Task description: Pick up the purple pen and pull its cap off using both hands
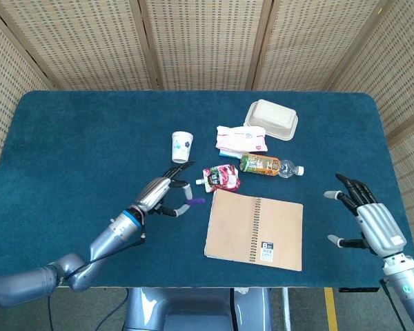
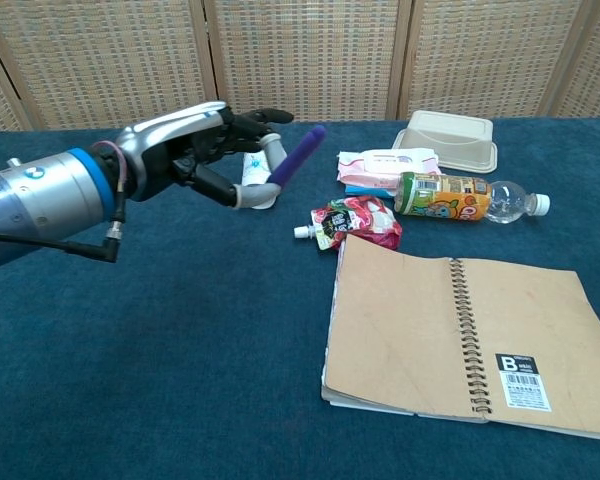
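My left hand (image 1: 162,192) (image 2: 205,150) pinches the purple pen (image 2: 297,156) (image 1: 195,202) and holds it in the air above the table, its free end tilted up and to the right. In the head view it hangs just left of the notebook (image 1: 254,229). My right hand (image 1: 367,219) hovers over the right side of the table with its fingers spread and nothing in it. It does not show in the chest view. The two hands are far apart.
A brown spiral notebook (image 2: 465,335) lies at the front right. Behind it are a red pouch (image 1: 221,176), a drink bottle (image 1: 269,165), a wipes pack (image 1: 242,138) and a beige lidded box (image 1: 272,118). A white paper cup (image 1: 182,146) lies on its side behind my left hand.
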You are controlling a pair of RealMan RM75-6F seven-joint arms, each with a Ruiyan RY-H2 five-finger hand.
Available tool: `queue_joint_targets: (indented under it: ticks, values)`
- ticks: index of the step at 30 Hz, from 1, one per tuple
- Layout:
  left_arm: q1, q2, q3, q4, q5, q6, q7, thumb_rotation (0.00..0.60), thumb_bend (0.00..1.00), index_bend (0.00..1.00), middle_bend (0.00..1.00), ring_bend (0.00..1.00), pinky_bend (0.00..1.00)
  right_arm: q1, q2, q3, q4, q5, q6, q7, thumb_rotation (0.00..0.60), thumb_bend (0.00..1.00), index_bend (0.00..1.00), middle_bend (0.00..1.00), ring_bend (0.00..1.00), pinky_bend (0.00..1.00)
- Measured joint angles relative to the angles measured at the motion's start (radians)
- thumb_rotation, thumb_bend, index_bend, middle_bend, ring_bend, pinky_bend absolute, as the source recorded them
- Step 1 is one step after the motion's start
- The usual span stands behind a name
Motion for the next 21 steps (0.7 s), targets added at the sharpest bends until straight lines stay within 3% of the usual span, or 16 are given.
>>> queue_joint_targets:
  ticks: [5, 11, 21]
  values:
    - [-0.034, -0.054, -0.036, -0.026, -0.051, -0.01, 0.031, 0.6, 0.5, 0.76, 0.0, 0.0, 0.0, 0.07, -0.004, 0.03, -0.061, 0.016, -0.069, 0.007, 0.6, 0.27, 0.4, 0.0, 0.0, 0.0]
    - [-0.061, -0.117, -0.062, -0.027, -0.1, -0.007, 0.062, 0.6, 0.5, 0.76, 0.0, 0.0, 0.0, 0.149, -0.038, 0.062, -0.117, 0.056, -0.158, -0.077, 0.6, 0.33, 0.42, 0.0, 0.0, 0.0]
    - [-0.083, -0.158, -0.062, -0.024, -0.118, -0.006, 0.08, 0.6, 0.5, 0.76, 0.0, 0.0, 0.0, 0.251, -0.107, 0.12, -0.19, 0.196, -0.235, -0.221, 0.6, 0.42, 0.44, 0.0, 0.0, 0.0]
